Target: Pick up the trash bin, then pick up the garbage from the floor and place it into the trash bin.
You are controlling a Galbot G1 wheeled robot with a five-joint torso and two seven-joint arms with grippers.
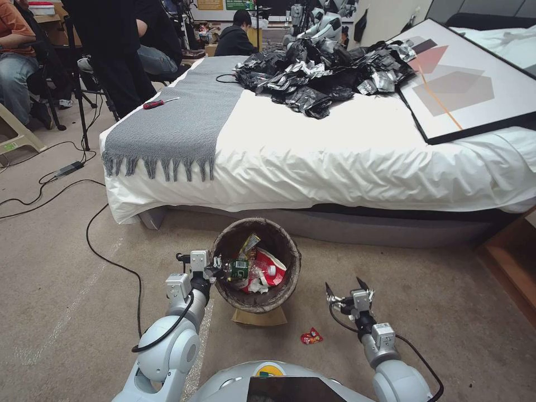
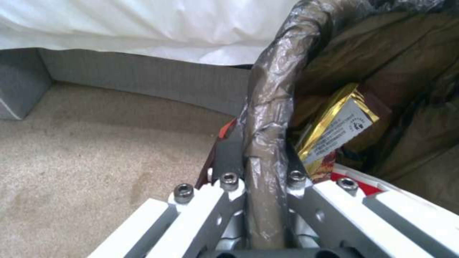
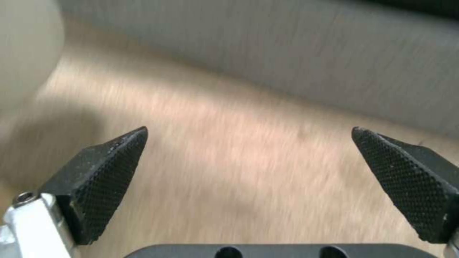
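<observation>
Trash bin [image 1: 257,265] held tilted off the carpet [image 1: 435,301] before the bed [image 1: 335,151], mouth toward the head camera; dark brown bag wraps the rim. Left pincer [image 1: 216,269] clamped on that rim [image 2: 268,107], one finger inside, one outside. Inside: red-and-white cup [image 1: 270,268], gold snack wrapper [image 2: 335,125], green item [image 1: 239,269], white paper. Small red wrapper [image 1: 311,336] on the floor; brown paper piece [image 1: 259,317] below the bin, possibly a bag. Right pincer [image 1: 347,291] low over carpet, spread wide, empty.
</observation>
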